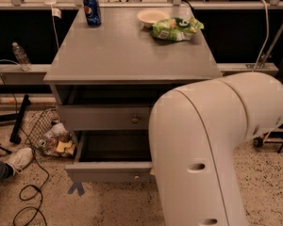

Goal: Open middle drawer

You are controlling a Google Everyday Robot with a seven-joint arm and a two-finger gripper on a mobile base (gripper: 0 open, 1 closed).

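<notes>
The grey cabinet (127, 51) fills the middle of the camera view. The top drawer (99, 118) is the grey front with a small round knob (135, 119). A dark gap shows between it and the cabinet top's edge. Below it the middle drawer (104, 171) is pulled far out, and its dark inside (113, 147) shows. My gripper is hidden behind my own big white arm link (212, 145), which covers the right part of both drawer fronts. I see no fingers.
On the cabinet top stand a blue soda can (92, 11), a white bowl (152, 17) and a green snack bag (175, 28). A wire basket of trash (52, 138), cables, a shoe (19, 158) and blue floor tape (75, 188) lie at the left.
</notes>
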